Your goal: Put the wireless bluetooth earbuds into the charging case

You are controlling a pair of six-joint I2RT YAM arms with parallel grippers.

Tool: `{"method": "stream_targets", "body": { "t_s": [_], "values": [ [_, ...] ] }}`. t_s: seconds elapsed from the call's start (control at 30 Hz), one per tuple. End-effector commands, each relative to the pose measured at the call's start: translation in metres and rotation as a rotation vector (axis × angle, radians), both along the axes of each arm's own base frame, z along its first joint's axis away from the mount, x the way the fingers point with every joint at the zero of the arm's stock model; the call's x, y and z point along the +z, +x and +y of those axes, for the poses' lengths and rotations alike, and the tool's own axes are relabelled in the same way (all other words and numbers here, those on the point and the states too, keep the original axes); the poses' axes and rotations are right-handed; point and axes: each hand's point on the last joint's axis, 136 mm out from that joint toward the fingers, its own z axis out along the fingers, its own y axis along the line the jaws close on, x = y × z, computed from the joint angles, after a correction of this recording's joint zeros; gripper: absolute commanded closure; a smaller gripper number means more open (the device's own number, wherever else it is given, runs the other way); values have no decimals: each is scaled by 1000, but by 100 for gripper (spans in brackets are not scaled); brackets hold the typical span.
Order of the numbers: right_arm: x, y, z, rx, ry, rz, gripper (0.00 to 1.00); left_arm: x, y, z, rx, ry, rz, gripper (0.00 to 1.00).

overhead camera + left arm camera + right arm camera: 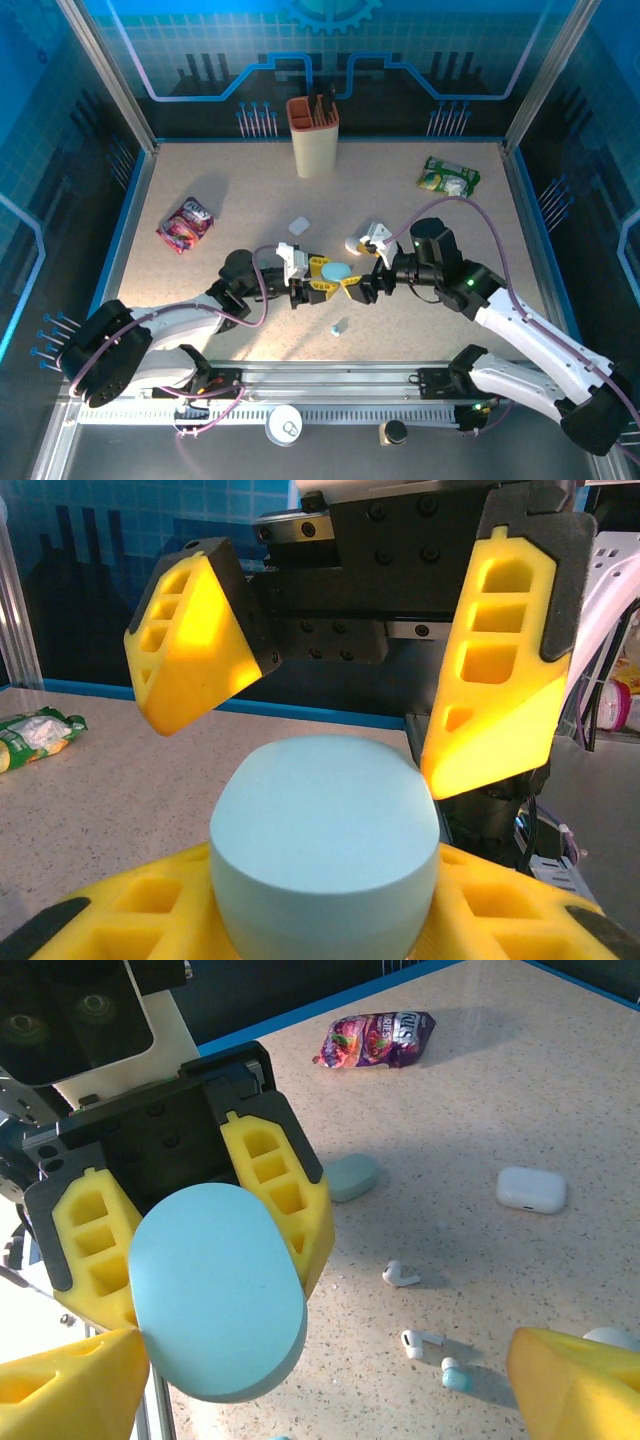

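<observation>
**Left fingers clamp the case, right fingers stand open**

On the speckled bench (520,1080), your left fingers (278,1190) are closed on the pale blue charging case (215,1295), pinching it by its sides. Your right fingers (572,1388) are spread wide and hold nothing, with that case in front of the gap between them. A teal pebble-shaped case (350,1176) lies just beside the left fingers, and a white charging case (531,1189) sits farther off. Two white earbuds (400,1275) (418,1340) lie loose on the bench ahead of your right fingers. The pale blue earbud (455,1375) is nearest one of those fingers.
</observation>
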Motion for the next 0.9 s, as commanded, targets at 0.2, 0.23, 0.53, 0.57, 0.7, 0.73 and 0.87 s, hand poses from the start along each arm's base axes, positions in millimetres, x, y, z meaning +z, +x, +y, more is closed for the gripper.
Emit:
{"method": "stream_targets", "body": {
  "t_s": [0.2,0.23,0.53,0.57,0.7,0.73,0.87],
  "values": [
    [24,24,-14,-153,104,-13,11,1,-10,3,-29,1,-42,59],
    [25,25,-14,-158,108,-9,11,0,-10,3,-30,2,-42,59],
    [30,30,-14,-174,105,15,12,0,-13,5,-33,-2,-45,59],
    [30,30,-15,-179,105,14,12,0,-13,5,-33,-3,-45,59],
    [32,27,-18,-178,101,14,12,-1,-12,5,-29,-1,-39,59],
    [33,24,-18,-167,105,10,12,-2,-11,5,-25,-2,-40,59],
    [40,11,-16,-110,153,-9,11,-3,-6,7,2,-7,-42,59]
  ]
}}
